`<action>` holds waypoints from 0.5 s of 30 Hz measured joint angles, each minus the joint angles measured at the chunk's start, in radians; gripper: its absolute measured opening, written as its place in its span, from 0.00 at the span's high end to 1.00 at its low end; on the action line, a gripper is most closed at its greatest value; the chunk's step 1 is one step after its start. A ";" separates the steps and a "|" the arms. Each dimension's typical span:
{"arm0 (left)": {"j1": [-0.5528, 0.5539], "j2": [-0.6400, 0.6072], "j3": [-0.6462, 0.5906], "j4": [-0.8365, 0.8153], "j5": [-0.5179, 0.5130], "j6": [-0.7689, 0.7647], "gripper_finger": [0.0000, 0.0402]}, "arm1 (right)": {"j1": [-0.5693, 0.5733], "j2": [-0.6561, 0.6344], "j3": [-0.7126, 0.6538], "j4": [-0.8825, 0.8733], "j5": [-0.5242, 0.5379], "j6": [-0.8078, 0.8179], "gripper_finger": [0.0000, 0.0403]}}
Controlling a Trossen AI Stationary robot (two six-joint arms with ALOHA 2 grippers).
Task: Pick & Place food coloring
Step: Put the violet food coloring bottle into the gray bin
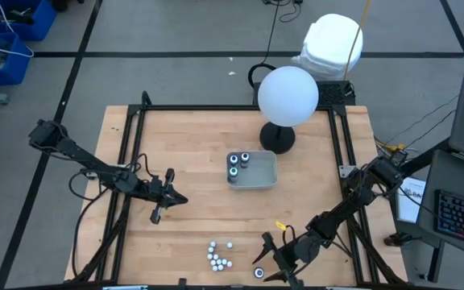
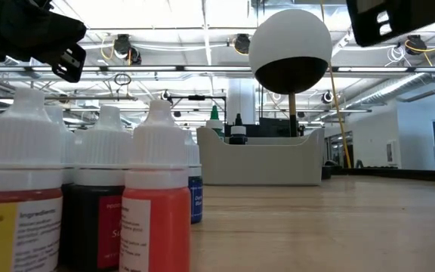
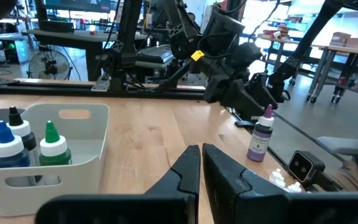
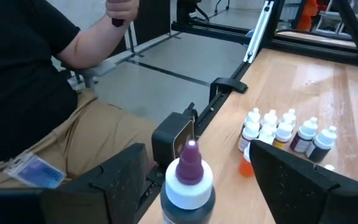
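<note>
The right gripper (image 1: 266, 262) sits at the lower middle of the high view, near the table's (image 1: 192, 161) front edge, with its fingers spread wide on either side of one purple food coloring bottle (image 4: 188, 183). The bottle stands upright, its long axis vertical and its tip pointing up; neither finger visibly presses on it. A cluster of food coloring bottles (image 1: 218, 256) stands just to the picture's left of that gripper, all upright with white caps up; in the low view they fill the lower left of the frame. Three more bottles (image 1: 238, 163) stand upright in the grey tray (image 1: 263, 176) at the centre of the high view. The left gripper (image 1: 158, 212) waits at the centre left, fingers closed and empty. A person (image 4: 30, 93) sits beyond the table edge.
</note>
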 joint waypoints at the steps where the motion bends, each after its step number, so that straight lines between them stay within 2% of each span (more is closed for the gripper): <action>1: 0.000 0.000 0.000 0.000 0.000 0.000 0.94 | 0.000 0.008 0.000 0.000 0.000 0.005 0.33; 8: 0.000 0.000 0.000 0.000 0.000 0.002 0.94 | 0.003 0.077 0.000 0.103 0.000 0.010 0.33; 15: 0.000 0.000 0.000 0.000 0.000 0.002 0.94 | 0.002 0.078 0.000 0.099 0.000 0.026 0.33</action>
